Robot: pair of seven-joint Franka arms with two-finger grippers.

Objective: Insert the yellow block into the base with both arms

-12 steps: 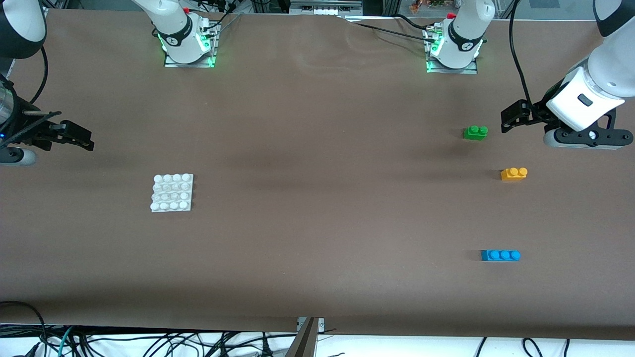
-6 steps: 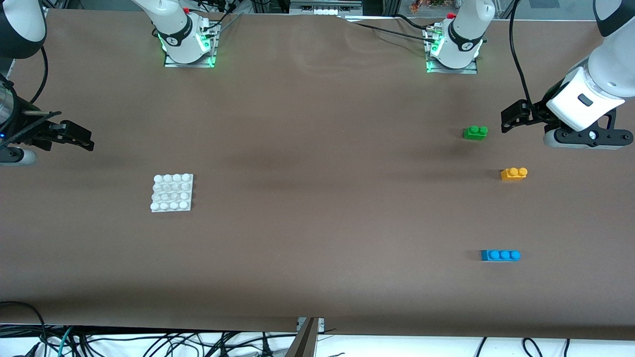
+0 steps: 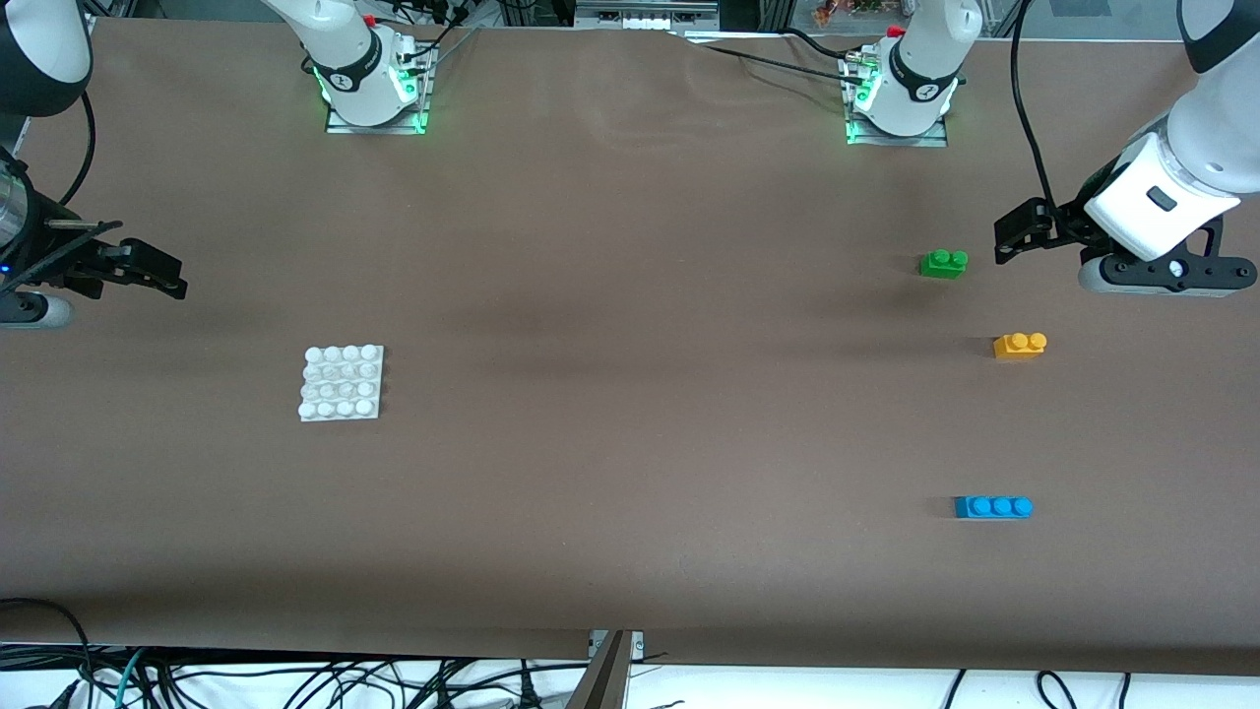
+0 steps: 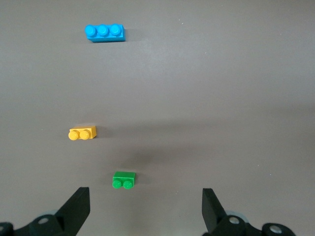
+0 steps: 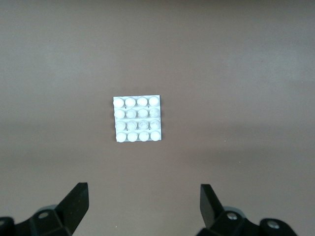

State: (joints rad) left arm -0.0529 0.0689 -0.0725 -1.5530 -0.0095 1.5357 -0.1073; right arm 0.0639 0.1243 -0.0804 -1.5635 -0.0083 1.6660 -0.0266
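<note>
The yellow block (image 3: 1020, 345) lies on the brown table toward the left arm's end; it also shows in the left wrist view (image 4: 82, 133). The white studded base (image 3: 342, 383) lies toward the right arm's end and shows in the right wrist view (image 5: 137, 119). My left gripper (image 3: 1014, 234) hangs open and empty in the air over the table beside the green brick. My right gripper (image 3: 157, 274) hangs open and empty over the table edge at its own end, apart from the base.
A green two-stud brick (image 3: 943, 262) lies farther from the front camera than the yellow block. A blue three-stud brick (image 3: 992, 507) lies nearer to the camera. Both show in the left wrist view, the green brick (image 4: 123, 179) and the blue brick (image 4: 104, 33).
</note>
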